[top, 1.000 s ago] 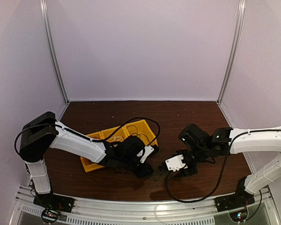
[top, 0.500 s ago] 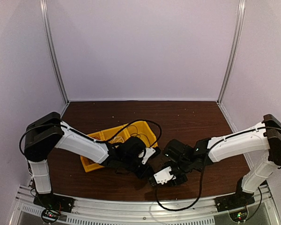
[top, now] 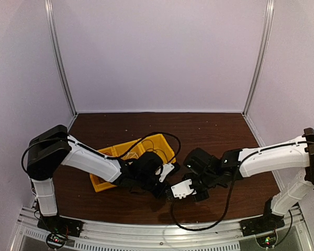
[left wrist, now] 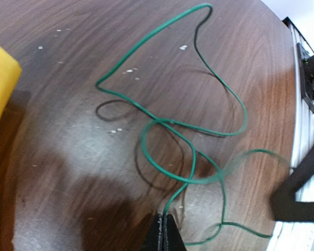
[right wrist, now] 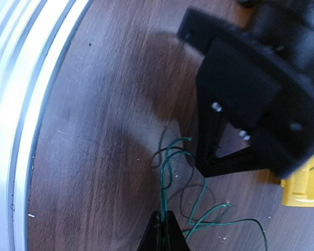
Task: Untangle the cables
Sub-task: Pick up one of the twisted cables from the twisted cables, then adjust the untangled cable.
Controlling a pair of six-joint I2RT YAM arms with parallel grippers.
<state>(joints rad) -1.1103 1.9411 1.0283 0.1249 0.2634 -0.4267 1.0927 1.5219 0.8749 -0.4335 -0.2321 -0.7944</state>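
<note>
The only cable on the table is a thin green wire (left wrist: 193,146), lying in several crossing loops on the brown table top. No red, white or black wire shows there. My left gripper (left wrist: 166,218) is shut on one strand of it, low over the table. My right gripper (right wrist: 163,215) is shut on another strand of the same green wire (right wrist: 163,196). In the top view the left gripper (top: 164,189) and the right gripper (top: 174,192) are almost touching, in front of the yellow bin. The wire is too thin to make out there.
A yellow bin (top: 107,180) stands on the table left of the grippers, with the left arm's thick black cable arching over it. The bin's corner shows in the left wrist view (left wrist: 0,78). The left arm's black wrist (right wrist: 251,89) fills the upper right of the right wrist view. The metal rail (right wrist: 21,104) lines the near edge.
My right arm has swung left across the table, bringing its gripper close to the left gripper. The left arm has barely moved.
</note>
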